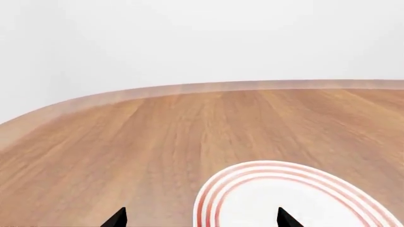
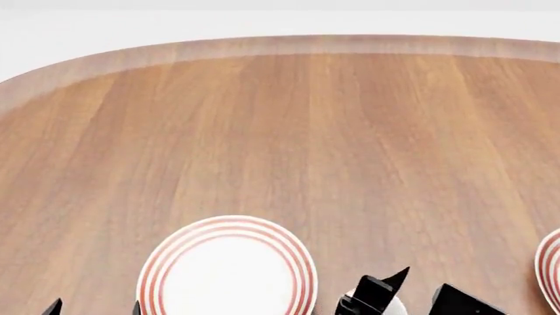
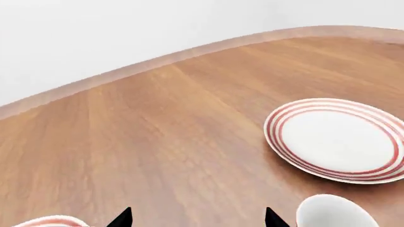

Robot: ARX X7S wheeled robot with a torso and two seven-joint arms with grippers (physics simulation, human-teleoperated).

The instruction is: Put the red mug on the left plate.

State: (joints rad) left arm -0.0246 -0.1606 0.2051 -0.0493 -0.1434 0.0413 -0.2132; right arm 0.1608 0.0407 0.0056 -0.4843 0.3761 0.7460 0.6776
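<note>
The red mug is out of view in all three views. The left plate (image 2: pixel 227 272), white with thin red rings, lies at the near left of the wooden table and also shows in the left wrist view (image 1: pixel 296 198). My left gripper (image 1: pixel 202 218) is open and empty, and its fingertips straddle the plate's edge. In the head view the left gripper (image 2: pixel 94 307) shows only as two tips just left of the plate. My right gripper (image 2: pixel 424 285) is open and empty, to the right of the left plate; it shows the same in its own wrist view (image 3: pixel 198 218).
A second ringed plate (image 3: pixel 334 139) lies ahead of the right gripper and peeks in at the head view's right edge (image 2: pixel 551 269). A plain white mug (image 3: pixel 334 213) stands beside the right gripper, partly hidden in the head view (image 2: pixel 389 306). The table's rounded far edge (image 2: pixel 262 46) runs beyond.
</note>
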